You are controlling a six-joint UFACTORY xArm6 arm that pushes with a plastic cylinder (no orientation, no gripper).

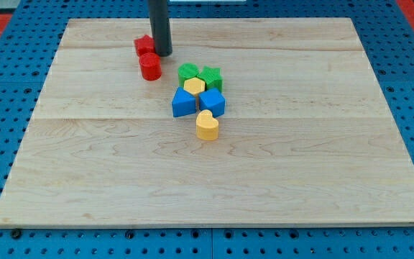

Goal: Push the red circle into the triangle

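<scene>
The red circle [150, 66] stands on the wooden board toward the view's top left. A second red block [144, 45], of a star-like shape, sits just above it, touching. My tip [163, 54] is at the right side of the red star block, just above and to the right of the red circle. The blue triangle [183, 103] lies to the lower right in a cluster, a short gap away from the red circle.
The cluster holds a green round block [188, 72], a green star [210, 76], a yellow hexagon [194, 87], a blue cube-like block [212, 101] and a yellow heart [207, 125]. The wooden board [322, 180] lies on a blue pegboard.
</scene>
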